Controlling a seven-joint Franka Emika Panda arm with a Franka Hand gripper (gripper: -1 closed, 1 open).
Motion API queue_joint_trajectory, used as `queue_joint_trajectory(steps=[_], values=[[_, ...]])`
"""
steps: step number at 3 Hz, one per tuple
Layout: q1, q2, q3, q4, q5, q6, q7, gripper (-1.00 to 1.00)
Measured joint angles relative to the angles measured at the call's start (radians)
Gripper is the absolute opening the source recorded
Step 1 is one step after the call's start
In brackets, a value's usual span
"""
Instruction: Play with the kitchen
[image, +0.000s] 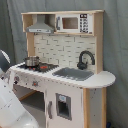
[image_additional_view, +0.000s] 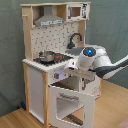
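Note:
The kitchen (image: 75, 50) is a tall white and light-wood toy unit with a dotted backsplash, and it shows in both exterior views. A metal pot (image: 31, 61) stands on its black-and-red stovetop. To the first exterior view's right of the pot lie a grey sink (image: 74, 73) and a black faucet (image: 85, 59). In the second exterior view the oven door (image_additional_view: 67, 102) hangs open, swung out from the kitchen (image_additional_view: 55, 37). My white arm (image_additional_view: 90, 57) reaches in from the second exterior view's right. Its end sits at the front panel just above that door.
A grey hood (image: 41, 27) and a toy microwave (image: 75, 23) sit on the top shelf. A grey curtain hangs behind the unit. The floor (image_additional_view: 115, 110) is wood. Part of my arm (image: 10, 107) fills the first exterior view's lower left corner.

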Motion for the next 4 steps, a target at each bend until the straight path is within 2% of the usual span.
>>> queue_joint_trajectory(steps=[3, 4], values=[[0.126, -0.021, -0.039, 0.037, -0.231, -0.197, 0.135, 1.0], [0.162, -0.033, -0.048, 0.05, -0.29, -0.264, 0.163, 1.0]])
